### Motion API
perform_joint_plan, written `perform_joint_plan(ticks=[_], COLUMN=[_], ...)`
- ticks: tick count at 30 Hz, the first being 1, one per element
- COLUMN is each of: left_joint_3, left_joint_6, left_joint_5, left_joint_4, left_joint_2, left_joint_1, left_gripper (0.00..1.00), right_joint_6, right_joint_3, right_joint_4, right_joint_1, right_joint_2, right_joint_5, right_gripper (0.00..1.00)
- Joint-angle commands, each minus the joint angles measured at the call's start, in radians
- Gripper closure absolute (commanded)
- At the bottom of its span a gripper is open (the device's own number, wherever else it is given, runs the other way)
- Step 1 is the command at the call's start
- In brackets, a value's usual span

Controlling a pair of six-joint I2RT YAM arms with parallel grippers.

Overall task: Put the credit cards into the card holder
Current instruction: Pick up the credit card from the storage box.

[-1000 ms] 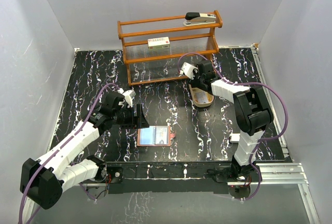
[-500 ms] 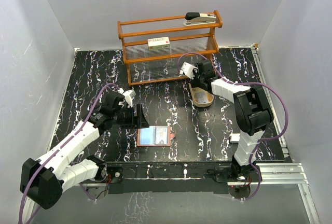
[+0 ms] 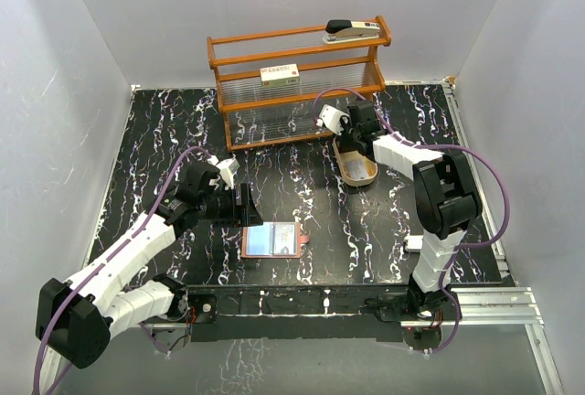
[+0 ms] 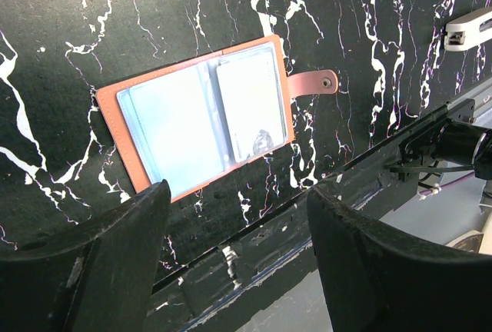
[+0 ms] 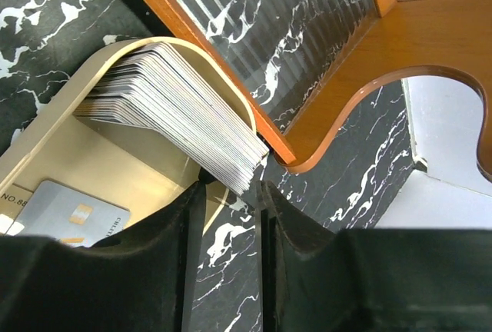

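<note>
Right wrist view: right gripper (image 5: 231, 187) jaws sit close around the end of the credit cards (image 5: 177, 109) in the tray (image 5: 115, 163), can't tell if gripping; card holder (image 4: 177, 124) lies open by the near edge of the table (image 4: 77, 24), left gripper (image 4: 237, 194) spread wide above it

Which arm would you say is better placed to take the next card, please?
Right. The right gripper straddles a corner of the card stack in the tray; the left gripper hovers open over the card holder.
</note>
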Motion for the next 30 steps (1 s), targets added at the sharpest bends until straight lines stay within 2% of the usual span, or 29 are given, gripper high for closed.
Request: perform_joint_plan(ticks=[1,3,6,13,19,25,30], left_joint_3=[0.008,0.008,0.006,0.009,0.005,0.004,-0.025], left_joint_6=[0.003,0.003,0.0,-0.007,-0.033,-0.107,-0.164], left_joint_5=[0.011,0.005,-0.002,-0.02,-0.06,-0.13,-0.152], left_joint_4=[-0.006,-0.012,-0.011,-0.024,-0.032,-0.054,-0.06], left_joint_2=[-0.013,-0.013,-0.017,-0.015,-0.012,0.033,0.079], left_joint_1=[0.003,0.003,0.003,0.003,0.003,0.003,0.003], left_gripper=[0.29,0.3,0.3,0.3,0.3,0.33,0.38], right_joint_6=[-0.029,-0.029,-0.022,0.009,0.062,0.304,0.593], right_joint_3=[0.077,0.076,0.06,-0.018,-0.022,-0.009,-0.014], right_joint_4=[0.068,0.05,0.026,-0.021,-0.11,-0.151,-0.178], right_joint_1=[-0.009,-0.009,-0.009,-0.009,-0.008,0.021,0.081], right_joint_2=[-0.039,-0.05,-0.077,-0.189,-0.233,-0.338,-0.438], right_joint_5=[0.01,0.001,-0.01,-0.098,-0.172,-0.237,-0.232], right_gripper=[0.73,0.81,1.0,1.0,1.0,1.0,1.0])
